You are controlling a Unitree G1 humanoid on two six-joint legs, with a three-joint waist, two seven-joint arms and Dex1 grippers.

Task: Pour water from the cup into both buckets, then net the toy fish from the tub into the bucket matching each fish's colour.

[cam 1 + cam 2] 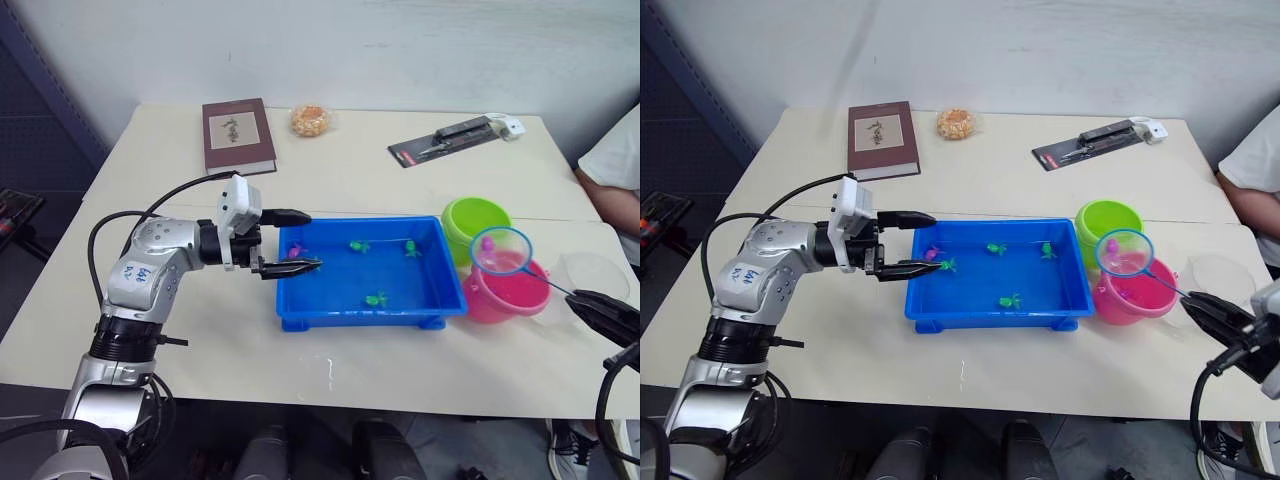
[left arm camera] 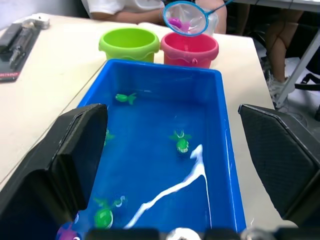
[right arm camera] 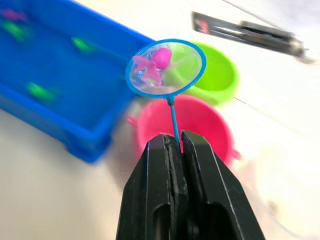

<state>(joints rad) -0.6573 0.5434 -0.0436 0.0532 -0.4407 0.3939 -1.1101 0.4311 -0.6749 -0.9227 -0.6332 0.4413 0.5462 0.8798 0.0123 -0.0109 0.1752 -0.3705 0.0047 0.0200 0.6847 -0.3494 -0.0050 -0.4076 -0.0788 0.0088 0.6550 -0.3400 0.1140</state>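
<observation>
Pink fish (image 3: 152, 62) lies in the blue-rimmed hand net (image 3: 166, 67), whose thin handle is pinched between the closed fingers of the right gripper (image 3: 176, 142). The hoop hangs above the hot pink bucket (image 1: 500, 290), close to the lime green bucket (image 1: 475, 225) beside it, near the table's right edge. The step in hand looks like tipping this catch out: I would centre the hoop over the pink rim, lower it and roll the wrist slowly, so the fish does not fall into the green bucket.

The left gripper (image 1: 290, 241) stands open at the left end of the blue tub (image 1: 440, 300), one finger over its rim. Green fish (image 1: 376, 298) remain inside, with another pink fish (image 1: 295, 252) near that finger.

The clear cup (image 1: 597, 272) sits just right of the pink bucket, close under the net handle. A book (image 1: 238, 135), a snack (image 1: 310, 120) and a carded tool (image 1: 450, 140) lie along the far edge; a person's sleeve (image 1: 615, 165) is at the right.
</observation>
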